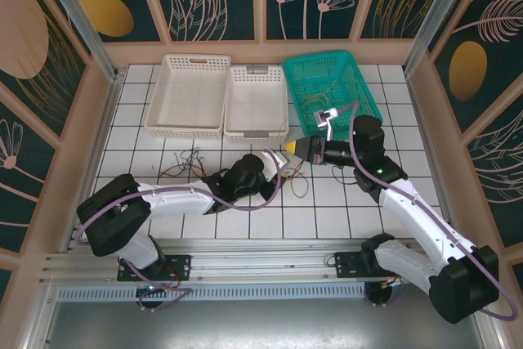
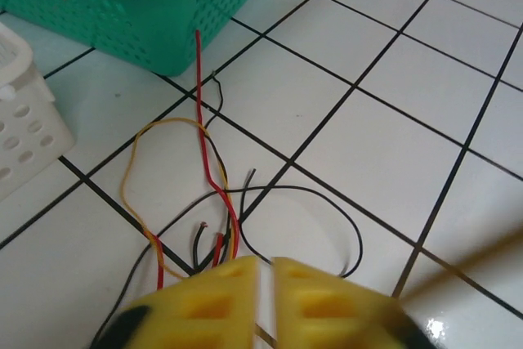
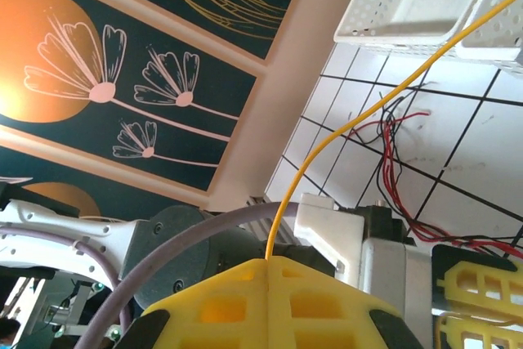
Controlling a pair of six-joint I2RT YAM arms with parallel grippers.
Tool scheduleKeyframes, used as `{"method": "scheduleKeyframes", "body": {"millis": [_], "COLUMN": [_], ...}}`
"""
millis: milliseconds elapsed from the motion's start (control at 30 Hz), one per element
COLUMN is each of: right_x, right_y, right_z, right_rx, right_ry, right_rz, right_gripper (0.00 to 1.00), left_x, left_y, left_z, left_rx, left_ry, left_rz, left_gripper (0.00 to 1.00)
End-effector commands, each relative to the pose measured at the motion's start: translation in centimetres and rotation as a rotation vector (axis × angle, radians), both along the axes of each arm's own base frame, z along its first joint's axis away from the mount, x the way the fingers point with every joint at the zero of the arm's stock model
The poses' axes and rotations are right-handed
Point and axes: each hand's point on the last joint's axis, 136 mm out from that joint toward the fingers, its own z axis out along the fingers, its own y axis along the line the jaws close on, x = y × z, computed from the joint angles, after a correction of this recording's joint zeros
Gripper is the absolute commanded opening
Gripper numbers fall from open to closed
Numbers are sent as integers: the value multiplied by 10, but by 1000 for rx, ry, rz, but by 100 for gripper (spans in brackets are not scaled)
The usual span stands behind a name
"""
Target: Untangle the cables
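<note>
Nearest the bases, the left gripper (image 2: 265, 279) is down at the tiled table (image 2: 392, 145) with its yellow fingers almost closed. The cables (image 2: 208, 177) run right up to its tips: red, olive-yellow and black strands crossing in loose loops. Whether any strand is actually caught between the fingers I cannot tell. Just beyond it, the right gripper (image 3: 270, 275) is clenched on a single yellow strand (image 3: 368, 104), which leaves the seam between the fingers and arcs away towards the white baskets (image 1: 196, 57). A second heap of red and black wire (image 1: 184, 167) lies on the tiles to the left, apart from the first. Farther back, one red strand ends close against the wall of the green basket (image 2: 122, 22). My judgement is that these wires are very light and flexible with a little springiness, so pushing will shift them loosely and a pull will guide them better. They are thin and smooth-jacketed and likely to slip through a loose pinch. The crossings should drag neighbouring strands along. The best hold looks to be near a free end, clear of the crossings, one colour at a time and drawn slowly.
</note>
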Motion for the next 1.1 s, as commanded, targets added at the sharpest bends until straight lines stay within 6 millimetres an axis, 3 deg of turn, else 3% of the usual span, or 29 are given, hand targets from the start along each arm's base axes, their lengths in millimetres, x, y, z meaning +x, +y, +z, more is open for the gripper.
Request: {"method": "scheduleKeyframes", "body": {"millis": [0,200,400,500,633,733,767,900,1067], "right_x": [6,21,36,36,33,29,28,18,16], "right_y": [-9,-29,-60,-67,-68,-63,-61,-37,-11], "right_z": [5,-9,-26,-36,-60,-84,-93,-118,-133], "right_rx": [-32,-82,-179,-212,-236,-246,-258,-276,-289], "right_ry": [-48,-53,-70,-76,-38,11,20,48,43], "right_rz": [-61,-166,-325,-353,-348,-331,-331,-269,-253], "right_gripper": [0,0,62,69,74,75,75,75,75], "left_x": [-4,-9,-5,8,24,27,28,27,25], "left_y": [-2,5,15,27,44,52,52,57,62], "left_z": [23,57,100,120,159,196,217,261,295], "left_rx": [-64,-151,-234,-252,-331,-397,-432,-516,-600], "left_ry": [0,8,12,8,4,-14,-27,-40,-35], "left_rz": [-8,12,83,184,291,323,325,335,349], "left_gripper": [0,0,0,0,0,0,0,0,0]}}
